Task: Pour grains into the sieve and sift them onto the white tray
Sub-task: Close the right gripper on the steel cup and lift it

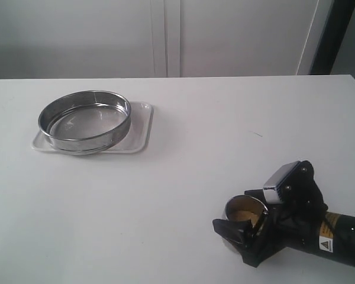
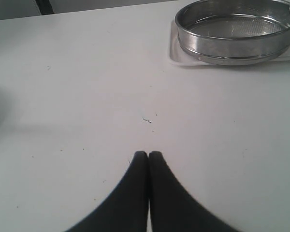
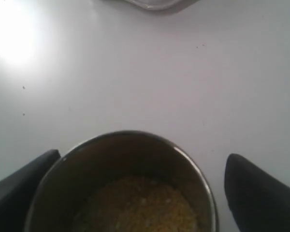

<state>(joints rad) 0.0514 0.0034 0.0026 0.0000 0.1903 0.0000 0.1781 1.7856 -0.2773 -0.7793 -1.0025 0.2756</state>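
Two grippers over one broad white desk (image 1: 225, 118), bare across the middle. Finds the sieve (image 1: 84, 120) toward the far left corner, seated on the white tray (image 1: 141, 127) and covering most of it, mesh apparently clean. Shows the right gripper (image 3: 142, 157) low by the front edge on the right, fingers spread wide and gripping nothing. Shows the left gripper (image 2: 148, 157) pressed shut on nothing above bare desk, with sieve and tray in sight beyond its tips. Sets a small steel cup (image 3: 87, 164) upright between the right fingers, one to either side of the rim; no telling whether either touches the wall. Keeps the grains (image 3: 140, 208) low inside that cup, well apart from the sieve. Makes the right arm by far the nearer to the grains, so probably needs only a squeeze and a lift to begin. Leaves a long open run diagonally across the desk toward the far left corner, with no obstacle seen along it. Risks a spill on the desk if tipped before reaching the sieve's rim.
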